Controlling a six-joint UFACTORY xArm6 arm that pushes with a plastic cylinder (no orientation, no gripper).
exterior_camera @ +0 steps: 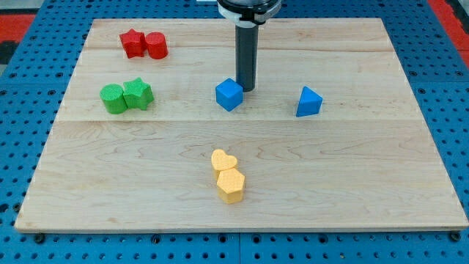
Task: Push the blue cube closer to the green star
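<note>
Blue cube [229, 94] sits mid-desk [366, 183]. My tip [248, 89] touches or nearly touches the cube's upper right side. Green star [138, 94] lies well to the cube's left. No claw fitted, so no claw state to tell.

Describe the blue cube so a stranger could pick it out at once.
On the wooden board, look near the middle, just left of my tip. The blue cube sits there. The only other blue piece, the blue triangle to the view's right, is wedge-shaped; this one is boxy.
</note>
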